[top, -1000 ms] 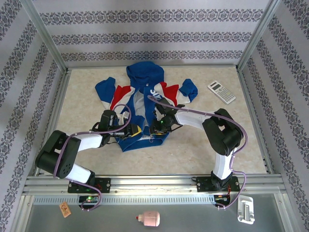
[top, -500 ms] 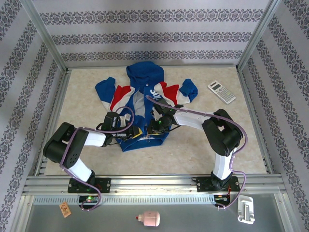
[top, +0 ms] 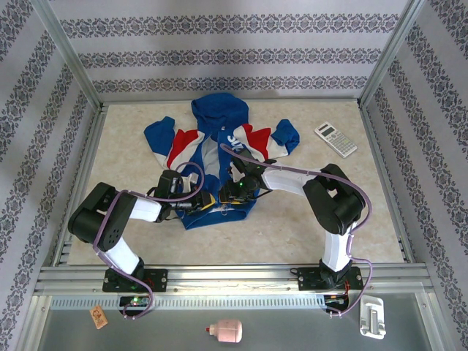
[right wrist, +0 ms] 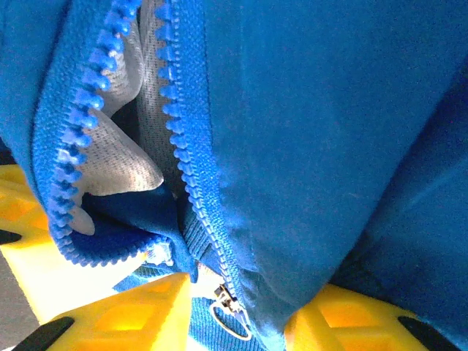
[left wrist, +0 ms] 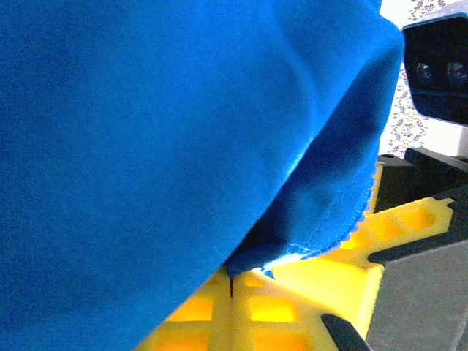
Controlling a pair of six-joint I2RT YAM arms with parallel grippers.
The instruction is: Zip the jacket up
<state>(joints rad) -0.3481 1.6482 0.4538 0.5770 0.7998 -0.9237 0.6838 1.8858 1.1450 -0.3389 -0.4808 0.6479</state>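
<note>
Beige tabletop [top: 307, 219] in wallpapered booth, jacket [top: 219, 135] flat at centre toward far edge, front unzipped, left gripper [top: 207, 199] clamped on its hem, right gripper [top: 234, 196] fingers parted around zipper pull [right wrist: 230, 318]

The jacket [right wrist: 307, 146] is matt cloth, its zipper teeth [right wrist: 180, 150] plastic, its zipper pull [right wrist: 230, 322] shiny metal.

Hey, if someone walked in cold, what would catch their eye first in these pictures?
A blue jacket with red and white chest panels lies unzipped on the table. The left pincer is shut on its hem, and beside it the right pincer has the hem between its yellow fingers, where the zipper's tooth rows gape beyond the slider pull. A calculator lies at the far right.
</note>
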